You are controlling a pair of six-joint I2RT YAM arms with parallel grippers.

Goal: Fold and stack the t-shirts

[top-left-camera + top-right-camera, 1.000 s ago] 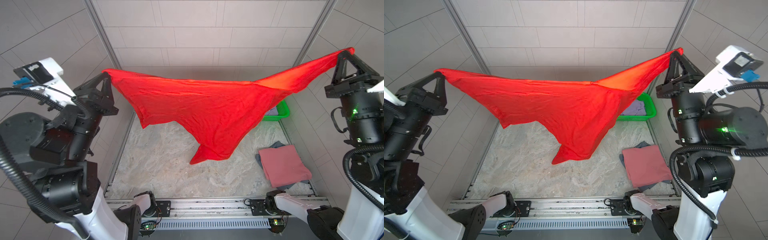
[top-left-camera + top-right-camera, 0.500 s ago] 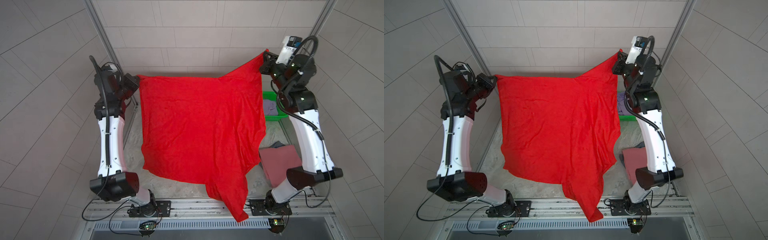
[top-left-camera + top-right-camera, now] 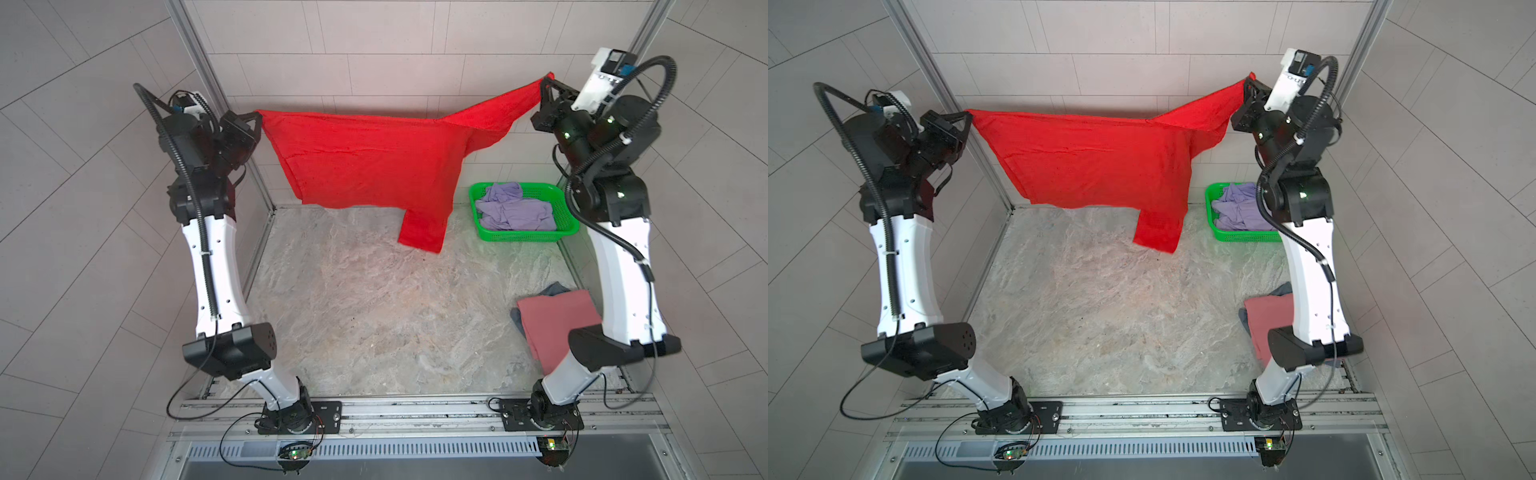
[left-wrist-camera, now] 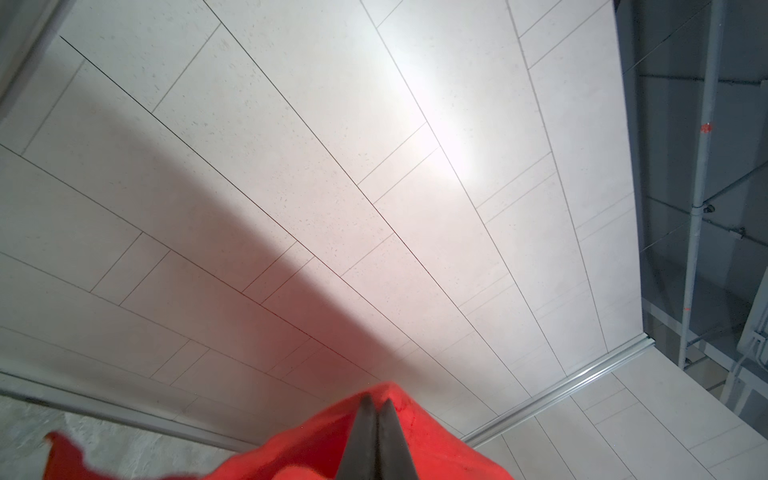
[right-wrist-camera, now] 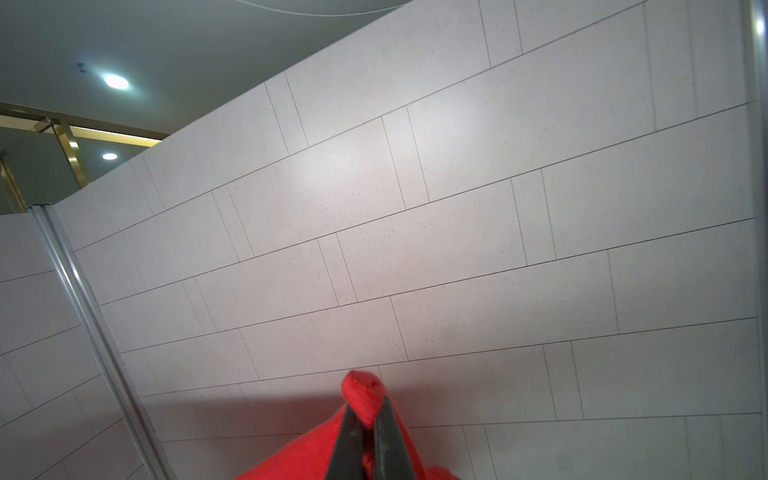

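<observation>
A red t-shirt (image 3: 374, 162) hangs stretched in the air above the far edge of the marbled surface (image 3: 353, 316). The left tool (image 3: 259, 118) is clenched on one corner of it. The right tool (image 3: 543, 83) is clenched on another corner, held higher. A crumpled lavender t-shirt (image 3: 515, 210) fills a green basket (image 3: 524, 237) at the far right corner. A folded pink t-shirt (image 3: 552, 320) lies on a grey-blue t-shirt (image 3: 555, 288) at the near right corner.

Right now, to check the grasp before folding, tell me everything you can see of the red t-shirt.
The red t-shirt is bright red, soft cloth, stretched wide in the air before the back wall. The left gripper and the right gripper, both shut, each pinch an upper corner, the right higher. The body hangs creased; one sleeve dangles lowest, toward the table.
</observation>
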